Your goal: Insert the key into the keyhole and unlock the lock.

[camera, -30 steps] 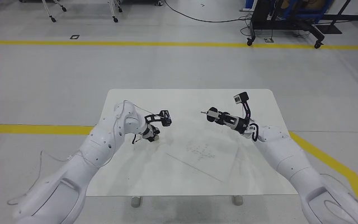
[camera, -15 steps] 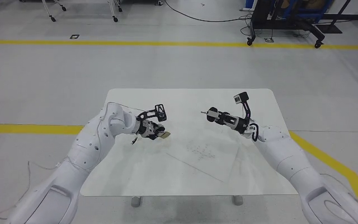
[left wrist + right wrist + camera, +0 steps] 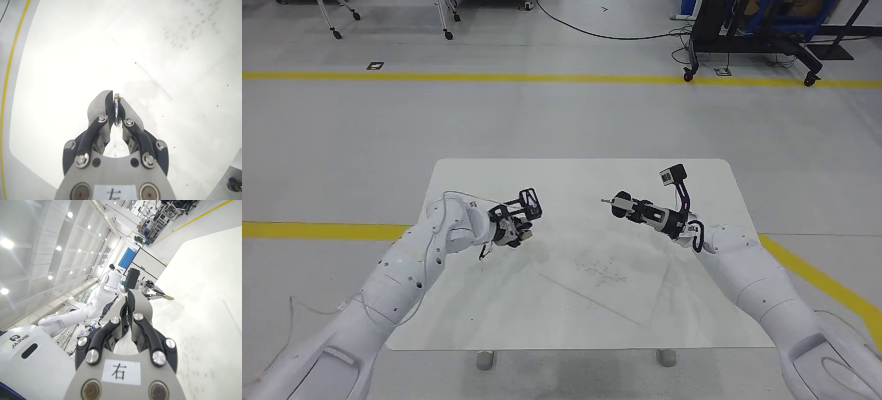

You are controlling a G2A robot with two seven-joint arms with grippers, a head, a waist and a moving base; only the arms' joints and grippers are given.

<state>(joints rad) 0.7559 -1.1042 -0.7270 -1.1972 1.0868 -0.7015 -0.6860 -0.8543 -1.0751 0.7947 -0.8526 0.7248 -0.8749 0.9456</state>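
My left claw (image 3: 115, 100) grips the lock (image 3: 116, 113). My right claw (image 3: 130, 294) pinches, I think, the key (image 3: 605, 201). They are well apart, so insertion remains.

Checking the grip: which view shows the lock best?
Right wrist view: the lock sticks out side-on from the left gripper. Left wrist view shows it edge-on; top view, too small to tell.

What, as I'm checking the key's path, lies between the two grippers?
Nothing: in the top view the white table is bare between the left gripper, shut on the brass lock, and the right gripper, holding the key.
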